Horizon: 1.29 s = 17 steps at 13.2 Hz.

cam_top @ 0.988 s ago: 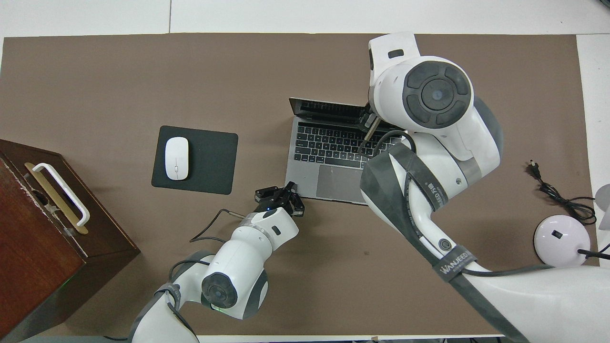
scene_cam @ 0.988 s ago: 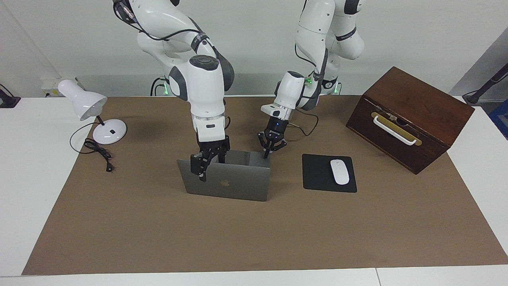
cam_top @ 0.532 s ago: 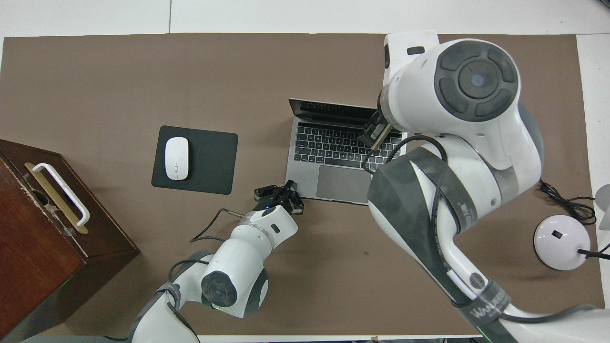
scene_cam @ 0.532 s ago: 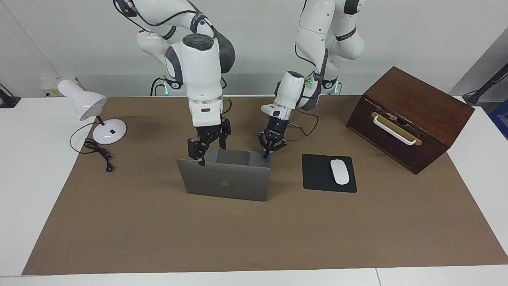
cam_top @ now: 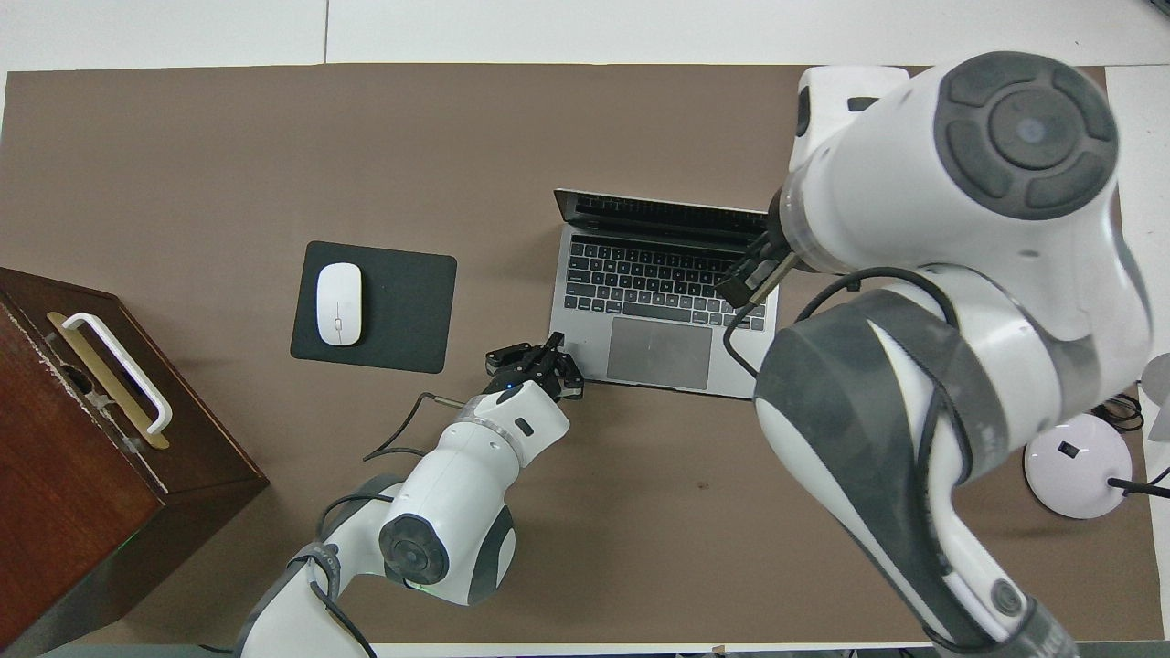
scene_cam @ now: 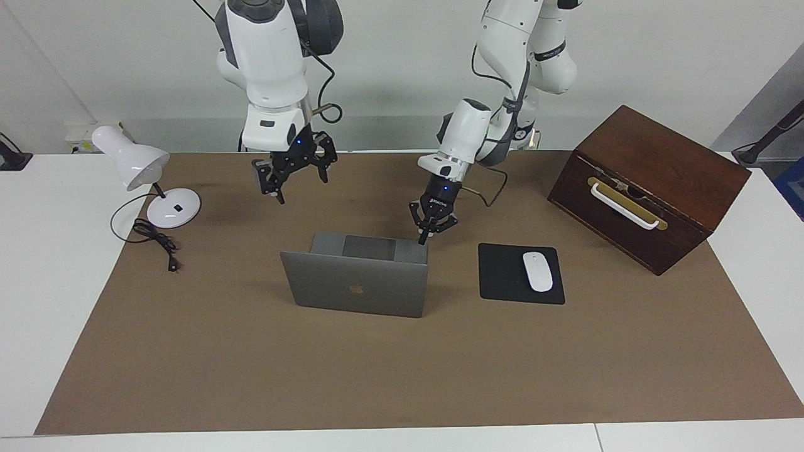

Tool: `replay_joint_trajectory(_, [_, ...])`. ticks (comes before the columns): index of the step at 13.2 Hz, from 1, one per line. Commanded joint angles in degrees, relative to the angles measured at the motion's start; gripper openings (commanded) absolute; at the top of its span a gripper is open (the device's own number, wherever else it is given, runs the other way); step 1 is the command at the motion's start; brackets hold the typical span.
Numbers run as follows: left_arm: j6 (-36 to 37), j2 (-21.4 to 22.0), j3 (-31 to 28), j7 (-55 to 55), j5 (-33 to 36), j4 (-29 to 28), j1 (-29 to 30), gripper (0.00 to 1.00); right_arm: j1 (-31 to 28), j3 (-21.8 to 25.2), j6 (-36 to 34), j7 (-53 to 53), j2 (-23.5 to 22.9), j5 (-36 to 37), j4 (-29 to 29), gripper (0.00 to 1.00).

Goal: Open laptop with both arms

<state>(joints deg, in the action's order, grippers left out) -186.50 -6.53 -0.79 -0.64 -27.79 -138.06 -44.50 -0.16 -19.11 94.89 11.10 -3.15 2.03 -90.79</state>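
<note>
The silver-grey laptop [scene_cam: 358,289] stands open in the middle of the brown mat, its lid upright with the apple logo turned away from the robots. Its keyboard deck [cam_top: 658,340] lies flat, facing the arms. My right gripper [scene_cam: 292,176] hangs open high in the air, over the mat between the laptop and the robots, with nothing in it. In the overhead view the right gripper [cam_top: 751,279] shows under its big white arm, over the keyboard's end. My left gripper [scene_cam: 424,237] is shut, tips together, at the deck's corner toward the left arm's end, also the left gripper [cam_top: 551,347].
A black mouse pad [scene_cam: 502,279] with a white mouse [scene_cam: 537,271] lies beside the laptop toward the left arm's end. A dark wooden box [scene_cam: 647,182] with a white handle stands past it. A white desk lamp [scene_cam: 147,166] and its cable [scene_cam: 157,242] sit at the right arm's end.
My right gripper has let go of the lid's top edge and risen up and back toward the robots. The lid stays upright. My left gripper has lifted slightly at the deck's corner.
</note>
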Motion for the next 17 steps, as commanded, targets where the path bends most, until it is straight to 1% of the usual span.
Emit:
replay_joint_trajectory(1, [12.00, 9.41, 0.00, 0.29, -1.04, -1.16, 3.18, 0.00, -1.95, 0.04, -3.11, -5.46, 5.25, -2.82, -4.47, 1.00])
replay_joint_trajectory(3, [19.81, 14.24, -0.26, 0.37, -0.69, -0.90, 6.07, 0.00, -2.12, 0.74, -7.15, -6.97, 6.22, -2.90, -4.48, 1.00])
replay_joint_trajectory(4, [25.43, 17.23, -0.26, 0.55, 0.10, -0.55, 8.53, 0.00, -2.73, 0.83, -7.96, -7.50, 7.10, -2.91, -4.83, 1.00])
replay_joint_trajectory(5, [32.27, 20.56, -0.17, 0.55, 2.54, 1.02, 11.60, 0.00, -2.74, 1.00, -8.40, -8.72, 8.41, -2.99, -5.70, 1.00])
replay_joint_trajectory(6, [41.56, 22.95, -0.17, 0.46, 6.92, 4.08, 15.37, 0.00, -2.30, 2.05, -8.75, -9.69, 9.29, -2.99, -6.41, 1.00])
replay_joint_trajectory(7, [52.01, 24.01, 0.00, 0.46, 10.44, 9.42, 18.80, 0.00, -1.95, 3.54, -9.45, -9.61, 9.48, -2.99, -6.33, 1.00])
replay_joint_trajectory(8, [61.08, 23.94, 0.09, 0.55, 12.30, 15.13, 21.53, 0.00, -1.51, 5.47, -10.50, -9.35, 9.48, -2.99, -6.06, 1.00])
replay_joint_trajectory(9, [67.26, 23.94, 0.18, 0.81, 13.02, 19.71, 23.39, 0.00, -1.42, 7.14, -11.30, -9.17, 9.39, -3.34, -6.06, 1.00])
replay_joint_trajectory(11, [75.54, 24.20, -0.26, 1.08, 14.51, 25.62, 26.03, 0.00, -1.42, 7.86, -10.35, -9.17, 8.78, -3.34, -5.80, 1.00])
replay_joint_trajectory(12, [79.93, 24.46, -0.26, 1.25, 17.13, 28.69, 26.74, 0.00, -1.25, 8.12, -8.77, -9.69, 8.25, -3.34, -5.71, 1.00])
replay_joint_trajectory(14, [88.11, 24.55, -0.44, 3.52, 21.44, 34.06, 28.93, 0.00, 0.15, 9.87, -8.23, -10.22, 7.63, -3.34, -5.71, 1.00])
replay_joint_trajectory(15, [92.15, 24.47, -0.52, 6.50, 22.94, 36.17, 30.51, 0.00, 0.51, 10.14, -7.97, -11.88, 6.50, -3.34, -5.01, 1.00])
replay_joint_trajectory(16, [95.24, 24.55, -0.61, 10.18, 23.48, 37.93, 32.88, 0.00, 0.51, 10.15, -7.96, -13.29, 5.27, -3.34, -3.01, 1.00])
replay_joint_trajectory(17, [97.97, 24.55, -0.44, 13.78, 23.57, 39.17, 35.77, 0.00, 0.51, 10.23, -7.79, -13.56, 4.48, -3.34, -2.29, 1.00])
